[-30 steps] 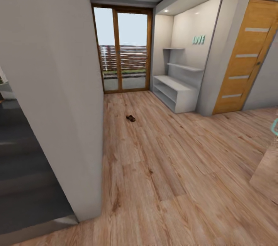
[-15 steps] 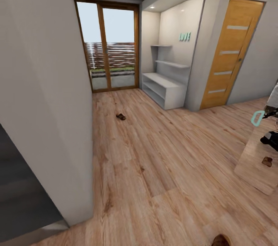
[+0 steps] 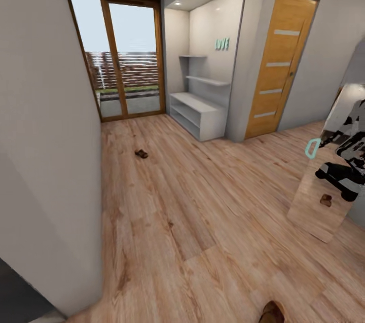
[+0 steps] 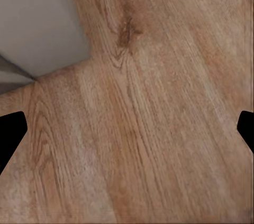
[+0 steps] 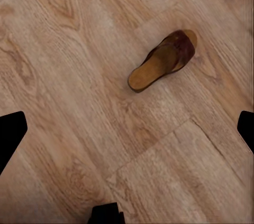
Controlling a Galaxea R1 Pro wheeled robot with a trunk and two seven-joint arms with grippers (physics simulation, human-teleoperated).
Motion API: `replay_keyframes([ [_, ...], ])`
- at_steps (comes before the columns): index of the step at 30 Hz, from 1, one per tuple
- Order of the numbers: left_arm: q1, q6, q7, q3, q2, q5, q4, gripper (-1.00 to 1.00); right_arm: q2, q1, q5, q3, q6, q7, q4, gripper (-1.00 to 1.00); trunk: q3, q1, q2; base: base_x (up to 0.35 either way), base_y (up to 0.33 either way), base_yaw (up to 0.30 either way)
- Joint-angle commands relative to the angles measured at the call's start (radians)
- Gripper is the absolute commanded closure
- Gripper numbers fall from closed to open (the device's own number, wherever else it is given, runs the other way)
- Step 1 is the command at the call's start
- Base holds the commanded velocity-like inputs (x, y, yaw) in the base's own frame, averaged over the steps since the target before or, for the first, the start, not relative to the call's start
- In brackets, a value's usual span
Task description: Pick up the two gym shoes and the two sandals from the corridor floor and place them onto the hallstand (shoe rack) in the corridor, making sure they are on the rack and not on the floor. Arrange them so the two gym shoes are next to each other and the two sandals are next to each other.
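Both jaws spread wide, right above sandal [image 5: 163, 61], floor [image 5: 69, 76].

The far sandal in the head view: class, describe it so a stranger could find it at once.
Start at the glass balcony doors at the corridor's end, then look down the wood-plank floor towards the camera. The far sandal lies alone left of the hallstand, small and dark brown, unlike the nearer sandal cut by the picture's bottom edge.

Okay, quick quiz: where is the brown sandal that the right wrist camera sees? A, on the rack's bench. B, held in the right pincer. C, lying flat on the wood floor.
C: the sandal lies flat on the wood floor, with nothing holding it.
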Motion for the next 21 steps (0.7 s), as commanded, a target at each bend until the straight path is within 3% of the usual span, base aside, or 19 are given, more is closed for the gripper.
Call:
replay_keyframes([
  [1,0.0,-0.003,0.001,0.002,0.0,0.0,0.0,-1.0,0.0,-0.001,-0.01,0.002,-0.004,0.001,0.001,-1.0,-0.002,0.0,0.0,0.23,-0.179,-0.2],
  [9,0.0,-0.003,0.001,0.002,0.0,0.001,0.001,-1.0,-0.001,-0.001,-0.011,0.002,-0.004,0.001,0.001,-1.0,-0.012,0.0,0.0,0.218,-0.156,-0.2],
  [21,-0.001,-0.003,0.001,0.002,0.0,0.001,0.0,-1.0,0.0,-0.001,-0.01,0.002,-0.003,0.001,0.001,-1.0,-0.026,0.0,0.0,0.032,-0.019,-0.206],
])
